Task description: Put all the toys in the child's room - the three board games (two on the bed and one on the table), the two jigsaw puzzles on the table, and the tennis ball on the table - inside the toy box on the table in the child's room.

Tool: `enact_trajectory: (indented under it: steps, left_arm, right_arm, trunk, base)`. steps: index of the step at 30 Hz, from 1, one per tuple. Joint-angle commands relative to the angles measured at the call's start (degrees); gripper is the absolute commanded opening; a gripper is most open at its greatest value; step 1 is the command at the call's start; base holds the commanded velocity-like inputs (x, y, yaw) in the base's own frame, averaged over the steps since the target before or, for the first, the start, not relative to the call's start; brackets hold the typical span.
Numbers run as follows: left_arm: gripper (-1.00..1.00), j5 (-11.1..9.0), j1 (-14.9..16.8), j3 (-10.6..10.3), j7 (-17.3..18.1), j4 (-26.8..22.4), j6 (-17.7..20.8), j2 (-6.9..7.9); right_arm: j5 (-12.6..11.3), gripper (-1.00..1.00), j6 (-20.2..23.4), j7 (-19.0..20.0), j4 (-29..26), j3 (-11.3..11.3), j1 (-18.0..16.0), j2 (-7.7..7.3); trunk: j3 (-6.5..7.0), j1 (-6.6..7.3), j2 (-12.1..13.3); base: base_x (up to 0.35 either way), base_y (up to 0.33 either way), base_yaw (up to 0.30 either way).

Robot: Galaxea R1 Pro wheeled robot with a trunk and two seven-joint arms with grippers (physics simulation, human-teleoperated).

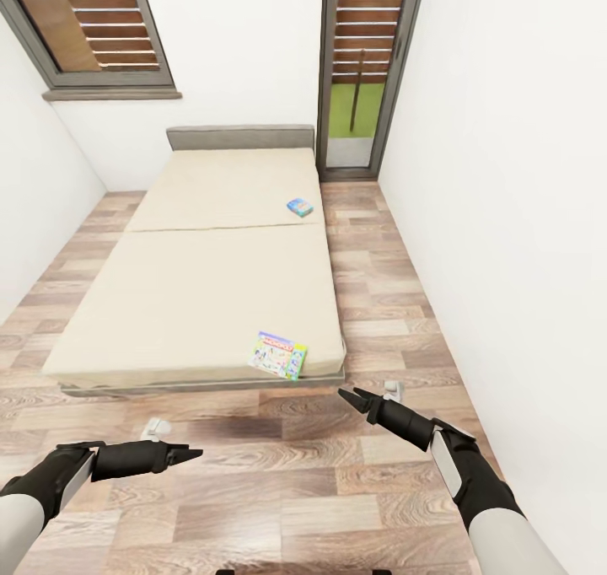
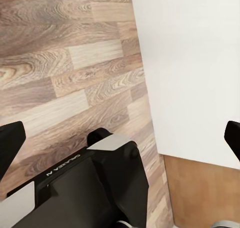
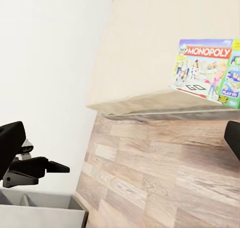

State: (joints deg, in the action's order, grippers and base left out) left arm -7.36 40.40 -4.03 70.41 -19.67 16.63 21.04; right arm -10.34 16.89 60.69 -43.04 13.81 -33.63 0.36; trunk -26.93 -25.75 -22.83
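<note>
Low in the head view, both arms reach forward over the wood floor. The left claw points toward frame centre, the right claw toward the bed; each claw's fingers sit wide apart at the wrist-view edges, holding nothing. One board game lies at the mattress's near right corner, its Monopoly lid partly cut off in the right wrist view. A blue board game lies further up, print too small to read.
</note>
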Motion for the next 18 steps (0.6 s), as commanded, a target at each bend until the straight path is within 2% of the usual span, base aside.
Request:
enact_trajectory:
  steps: [1, 9, 18]
  left_arm:
    - [1.00, -0.6, 0.0, -0.4, 0.1, 0.0, 0.6, 0.06]
    - [1.00, -0.6, 0.0, -0.4, 0.1, 0.0, 0.6, 0.06]
    - [1.00, -0.6, 0.0, -0.3, 0.1, 0.0, 0.6, 0.05]
  right_arm:
    - [-0.2, 1.00, 0.5, 0.2, 0.0, 0.2, 0.0, 0.05]
    - [-0.2, 1.00, 0.5, 0.3, 0.0, 0.2, 0.0, 0.06]
    - [-0.2, 1.00, 0.5, 0.3, 0.0, 0.2, 0.0, 0.02]
  trunk:
    - [0.02, -0.03, -0.1]
    - [0.77, -0.03, -0.1]
    - [0.01, -2.01, -3.7]
  base:
    - [0.000, 0.000, 0.000]
    - [0.000, 0.000, 0.000]
    - [0.000, 0.000, 0.000]
